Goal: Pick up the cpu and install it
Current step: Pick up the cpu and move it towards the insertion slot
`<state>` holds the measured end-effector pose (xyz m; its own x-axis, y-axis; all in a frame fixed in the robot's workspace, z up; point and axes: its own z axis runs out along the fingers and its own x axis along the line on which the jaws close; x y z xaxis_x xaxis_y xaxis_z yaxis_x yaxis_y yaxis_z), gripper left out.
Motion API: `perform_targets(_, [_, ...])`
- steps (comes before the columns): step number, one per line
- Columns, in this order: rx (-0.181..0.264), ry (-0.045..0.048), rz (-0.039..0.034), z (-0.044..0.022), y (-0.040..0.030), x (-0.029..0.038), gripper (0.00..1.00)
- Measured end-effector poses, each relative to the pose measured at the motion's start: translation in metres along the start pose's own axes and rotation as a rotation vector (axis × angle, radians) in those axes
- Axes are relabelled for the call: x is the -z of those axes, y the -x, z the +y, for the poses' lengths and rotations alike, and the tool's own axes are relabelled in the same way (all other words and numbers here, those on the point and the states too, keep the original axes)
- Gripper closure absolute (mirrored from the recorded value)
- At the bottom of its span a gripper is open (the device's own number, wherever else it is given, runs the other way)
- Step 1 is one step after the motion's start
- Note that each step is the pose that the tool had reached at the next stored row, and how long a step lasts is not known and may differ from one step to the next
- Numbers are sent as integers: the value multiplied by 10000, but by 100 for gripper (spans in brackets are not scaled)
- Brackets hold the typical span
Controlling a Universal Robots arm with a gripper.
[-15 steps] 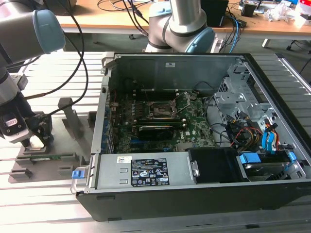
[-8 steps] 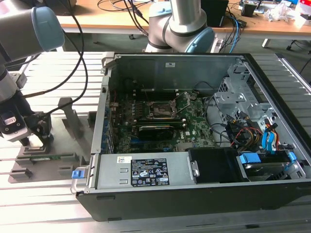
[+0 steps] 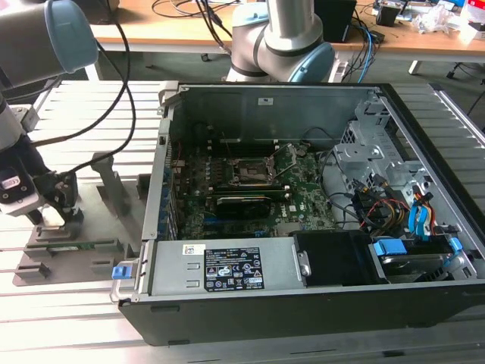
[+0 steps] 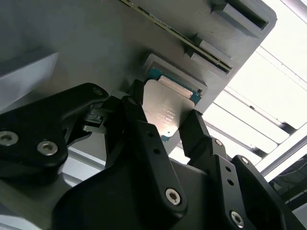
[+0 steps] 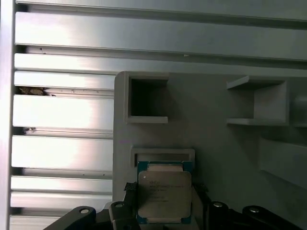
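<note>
The cpu is a small flat square chip with a silvery top and teal edge. It sits just off the shallow recess of the grey holder plate. My gripper is shut on the cpu, one black finger against each opposite edge in both wrist views. In the exterior view my gripper hangs low over the holder plate, at that view's left. The black socket frame lies on the green motherboard inside the open computer case, well apart from my gripper.
Grey holder blocks stand up from the plate beside my gripper. The case wall rises between the plate and the motherboard. A second arm's base stands behind the case. Drive cage and cables fill the case's right side.
</note>
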<state>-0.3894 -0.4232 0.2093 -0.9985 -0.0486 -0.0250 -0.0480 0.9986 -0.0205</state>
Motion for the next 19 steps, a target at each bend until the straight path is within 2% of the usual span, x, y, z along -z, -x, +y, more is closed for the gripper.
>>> perform_targets(4, [0,-1,0,-1,2,65,46])
perform_targets(6, [0,-2,0,-3,3,137,46])
perform_targets(9, [0,-2,0,-4,5,190,46])
perform_targets(13, [-1,-2,0,-6,8,313,46])
perform_targets(19, [-1,-2,0,-9,11,447,46])
